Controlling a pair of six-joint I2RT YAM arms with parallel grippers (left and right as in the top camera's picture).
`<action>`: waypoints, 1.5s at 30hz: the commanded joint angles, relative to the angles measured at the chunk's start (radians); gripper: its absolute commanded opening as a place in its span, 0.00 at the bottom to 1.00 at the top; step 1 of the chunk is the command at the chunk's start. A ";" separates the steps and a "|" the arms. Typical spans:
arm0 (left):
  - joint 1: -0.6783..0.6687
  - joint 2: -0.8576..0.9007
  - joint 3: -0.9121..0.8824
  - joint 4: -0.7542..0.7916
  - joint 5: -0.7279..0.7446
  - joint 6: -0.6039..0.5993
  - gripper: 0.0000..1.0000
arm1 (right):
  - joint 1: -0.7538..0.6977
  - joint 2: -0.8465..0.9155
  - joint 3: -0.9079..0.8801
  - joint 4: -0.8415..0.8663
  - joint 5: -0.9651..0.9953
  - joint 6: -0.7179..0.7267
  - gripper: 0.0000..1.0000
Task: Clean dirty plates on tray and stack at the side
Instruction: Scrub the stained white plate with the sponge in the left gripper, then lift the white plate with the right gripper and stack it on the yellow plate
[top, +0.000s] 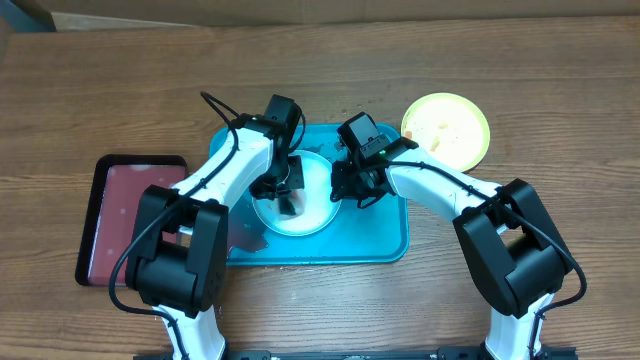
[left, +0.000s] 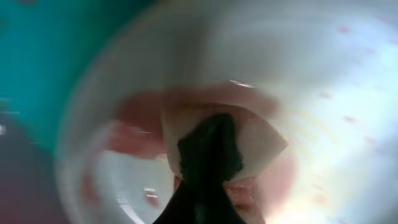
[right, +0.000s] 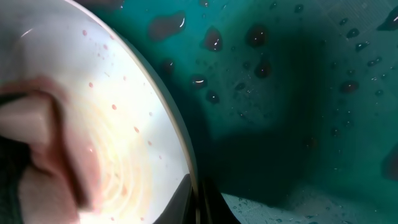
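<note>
We see the white plate (top: 315, 215) flat in the blue tray (top: 380, 240), left of the tray's centre. Both arms are on it.

The left gripper (top: 285, 195) is down over the middle of the plate, clenched on a pale wipe (left: 261, 140). The wipe is pressed onto the plate surface and folds around the dark fingertips (left: 208, 165). The left wrist view is badly blurred, so we can't read more than that. We make out pink smears on the plate around the wipe.

The right gripper (top: 352, 188) sits at the plate's right edge. In the right wrist view the rim runs straight down into the fingers (right: 208, 205), which look closed on it, so we read this as gripping the rim. The same view shows faint reddish rings and specks (right: 118, 168) on the plate's white face, and the wipe shows at the left of it.

The tray floor next to the plate is wet, with drops (right: 212, 38) scattered across it.

The yellow-green plate (top: 446, 128) is off the tray, flat on the wooden table (top: 560, 100) just past the tray's far right corner. Neither gripper is touching it.

A dark red tray (top: 130, 215) with a black rim sits on the table to the left of the blue tray, partly under the left arm.
</note>
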 joint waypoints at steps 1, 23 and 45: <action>0.013 0.011 -0.001 -0.023 -0.350 0.017 0.04 | -0.006 0.010 -0.007 -0.005 0.026 0.003 0.04; 0.544 -0.196 0.409 -0.475 -0.034 -0.112 0.04 | 0.112 -0.221 0.246 -0.150 0.322 -0.342 0.04; 0.853 -0.194 -0.050 -0.091 0.076 -0.008 0.04 | 0.541 -0.259 0.318 0.409 1.649 -1.311 0.04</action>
